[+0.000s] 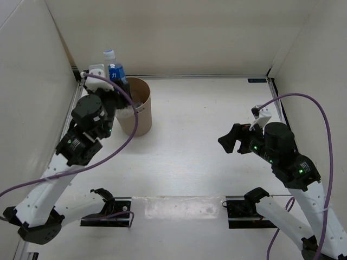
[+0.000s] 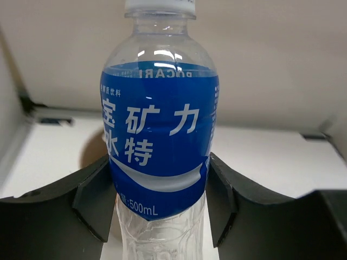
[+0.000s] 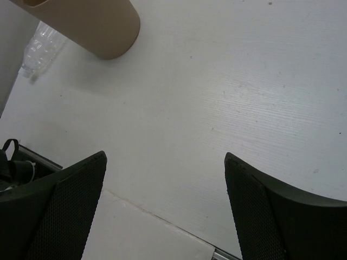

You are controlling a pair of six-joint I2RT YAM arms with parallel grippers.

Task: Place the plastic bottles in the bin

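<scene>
We see the blue-labelled bottle (image 2: pixel 160 146) upright, white cap on top, clamped at its lower label between the fingers of our left gripper (image 2: pixel 160 197), up at the far-left rim of the tan bin (image 1: pixel 144 116). Our right gripper (image 3: pixel 165 200) hangs over the table (image 3: pixel 244 81), well apart from the bin, fingers spread around nothing.
</scene>
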